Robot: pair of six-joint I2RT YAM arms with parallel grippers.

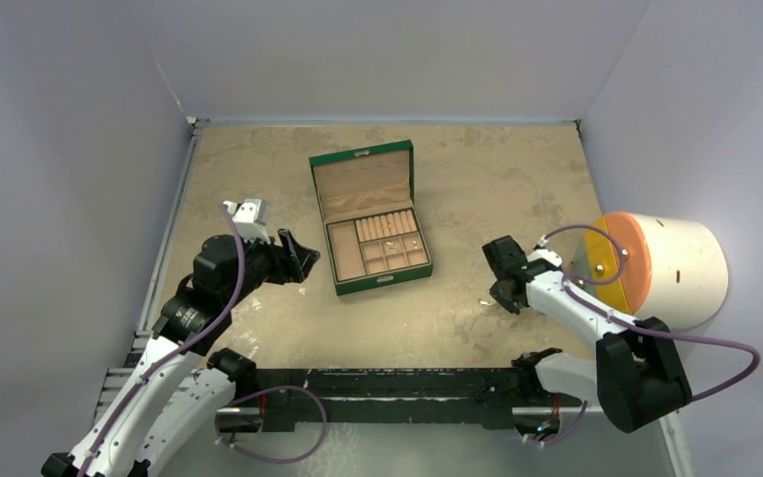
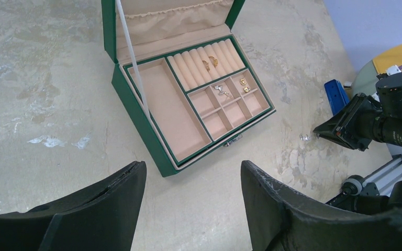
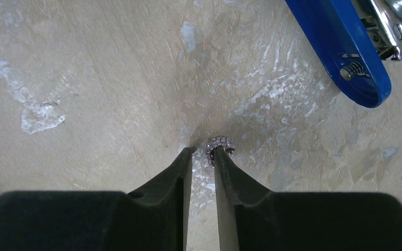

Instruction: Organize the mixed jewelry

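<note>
On table [image 3: 84, 63]: one silver hoop [image 3: 220, 144] (at right jaws), one blue clip [image 3: 340, 47].

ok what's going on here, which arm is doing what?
Right end effector is down on the table, fingers nearly closed at a small silver ring near a blue clip; can't tell if it's gripped. Left end effector hovers open beside the open green box, which holds a few gold and silver pieces.

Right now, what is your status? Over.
Left end effector open, empty. Right end effector nearly closed at sparkly ring on table, grip unconfirmed. Blue tool nearby, not blocking.
</note>
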